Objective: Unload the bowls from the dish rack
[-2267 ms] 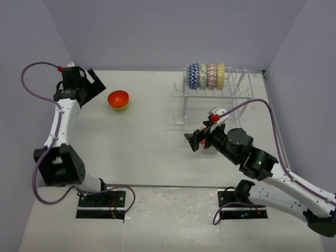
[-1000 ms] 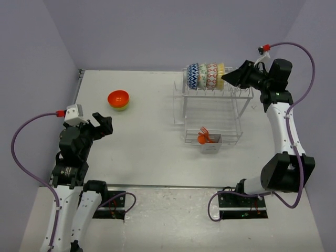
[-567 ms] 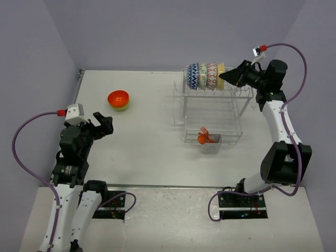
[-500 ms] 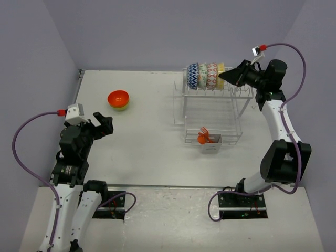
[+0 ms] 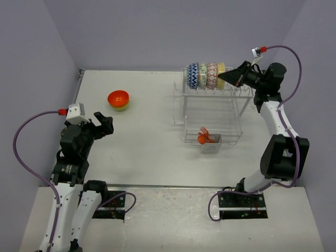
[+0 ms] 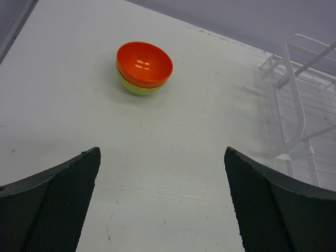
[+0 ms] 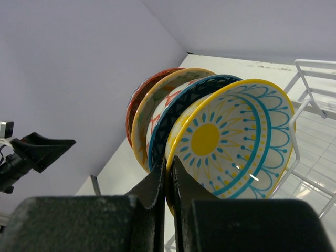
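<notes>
My right gripper (image 7: 168, 177) is clamped on the rim of the pale yellow bowl (image 7: 231, 136), which stands on edge at the end of the dish rack (image 5: 212, 90)'s top row; it looks rigid, light, glossy and likely chippable, so holding the rim firmly seems right.

The orange bowl (image 6: 144, 63) is smooth and glossy, with small white highlights inside. The lime-green bowl (image 6: 137, 89) under it has the same shiny, plastic-like look. The surface (image 6: 184, 157) is matt off-white, faintly scuffed and speckled. The dish rack (image 5: 212, 107) is smooth white coated wire. The left gripper (image 6: 161, 155) has black pads (image 6: 68, 205) with a fine mesh-like texture. The pale yellow bowl (image 7: 231, 139) shows a glazed sheen over its painted pattern. The right gripper (image 7: 168, 173) is dull matt black.
</notes>
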